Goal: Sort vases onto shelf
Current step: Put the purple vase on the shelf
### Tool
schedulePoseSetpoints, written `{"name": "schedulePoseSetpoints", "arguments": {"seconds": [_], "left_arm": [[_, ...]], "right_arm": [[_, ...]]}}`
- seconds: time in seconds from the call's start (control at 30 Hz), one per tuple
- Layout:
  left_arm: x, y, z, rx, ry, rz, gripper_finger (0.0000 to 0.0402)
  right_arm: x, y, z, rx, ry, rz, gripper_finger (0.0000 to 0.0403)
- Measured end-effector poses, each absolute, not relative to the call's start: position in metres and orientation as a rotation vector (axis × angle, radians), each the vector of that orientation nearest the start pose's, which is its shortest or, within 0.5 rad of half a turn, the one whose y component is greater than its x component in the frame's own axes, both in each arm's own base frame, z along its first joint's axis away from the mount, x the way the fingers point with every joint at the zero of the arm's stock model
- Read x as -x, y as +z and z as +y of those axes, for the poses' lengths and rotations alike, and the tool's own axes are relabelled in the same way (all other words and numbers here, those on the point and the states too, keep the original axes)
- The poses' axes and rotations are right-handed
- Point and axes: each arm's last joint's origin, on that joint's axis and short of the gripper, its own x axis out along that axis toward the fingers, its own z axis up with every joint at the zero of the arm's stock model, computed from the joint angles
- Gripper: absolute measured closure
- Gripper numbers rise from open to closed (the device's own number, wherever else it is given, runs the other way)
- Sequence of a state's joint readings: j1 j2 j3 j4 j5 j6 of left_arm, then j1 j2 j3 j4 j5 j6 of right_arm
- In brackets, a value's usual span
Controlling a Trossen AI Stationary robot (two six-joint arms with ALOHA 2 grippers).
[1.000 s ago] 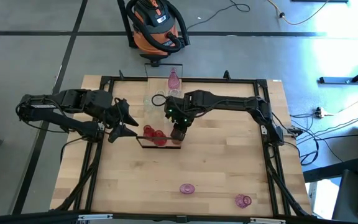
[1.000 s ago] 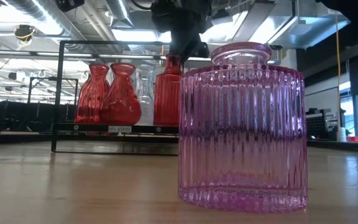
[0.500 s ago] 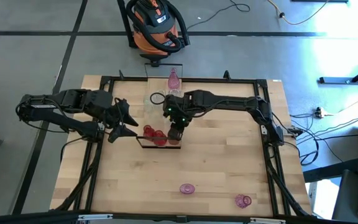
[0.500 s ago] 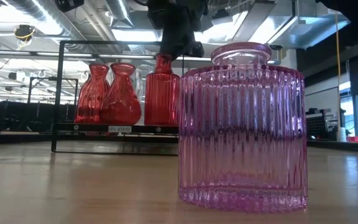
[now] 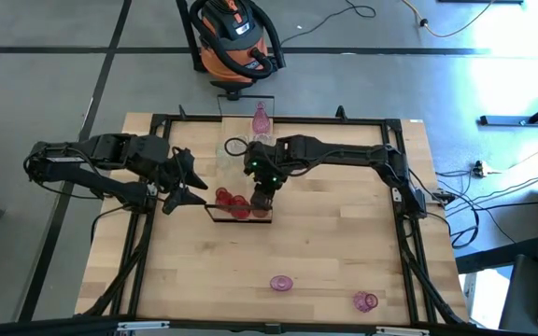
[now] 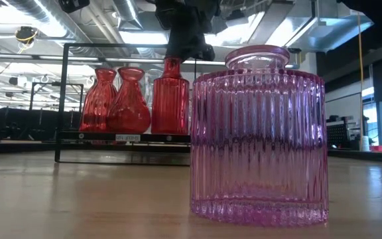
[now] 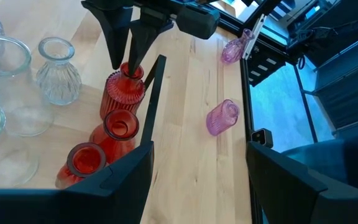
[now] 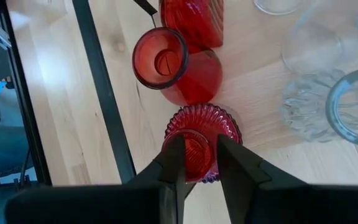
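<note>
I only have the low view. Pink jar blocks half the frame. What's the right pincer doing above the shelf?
Observer: The right pincer grips the neck of the ribbed red vase, which stands on the shelf.
Operator: Where's the left arm?
Observer: The left pincer waits open beside the shelf's end, holding nothing.
Operator: Any vases left loose?
Observer: Two pink vases stand on the table's near side; one pink vase stands at the far edge.
</note>
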State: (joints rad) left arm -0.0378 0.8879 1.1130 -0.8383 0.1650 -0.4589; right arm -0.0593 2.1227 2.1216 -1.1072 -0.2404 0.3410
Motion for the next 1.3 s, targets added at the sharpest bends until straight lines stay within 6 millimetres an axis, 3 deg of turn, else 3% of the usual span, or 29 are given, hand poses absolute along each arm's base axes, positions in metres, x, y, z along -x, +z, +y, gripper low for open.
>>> {"name": "schedulePoseSetpoints", "arguments": {"seconds": [0.2, 0.43, 0.63, 0.73, 0.9, 1.13, 1.3], "left_arm": [[-0.157, 0.366, -0.011, 0.482, -0.052, 0.648, 0.0154], [-0.157, 0.366, -0.011, 0.482, -0.052, 0.648, 0.0154], [-0.156, 0.365, -0.011, 0.485, -0.054, 0.668, 0.0154], [-0.155, 0.363, -0.011, 0.486, -0.053, 0.689, 0.0154], [-0.154, 0.362, -0.011, 0.487, -0.048, 0.707, 0.0154], [-0.154, 0.361, -0.011, 0.452, -0.052, 0.707, 0.0154], [-0.154, 0.362, -0.010, 0.415, -0.059, 0.701, 0.0154]], "right_arm": [[-0.445, 0.313, -0.027, -0.485, -0.068, 1.090, 0.0328], [-0.435, 0.355, -0.036, -0.480, -0.104, 1.017, 0.0328], [-0.397, 0.372, -0.027, -0.476, -0.165, 1.168, 0.0328], [-0.375, 0.375, -0.007, -0.389, -0.233, 1.300, 0.0328], [-0.341, 0.380, 0.042, -0.473, -0.195, 1.318, 0.0328], [-0.265, 0.344, 0.110, -0.635, -0.262, 1.533, 0.0328], [-0.214, 0.324, 0.144, -0.890, -0.341, 1.506, 0.0315]]}}
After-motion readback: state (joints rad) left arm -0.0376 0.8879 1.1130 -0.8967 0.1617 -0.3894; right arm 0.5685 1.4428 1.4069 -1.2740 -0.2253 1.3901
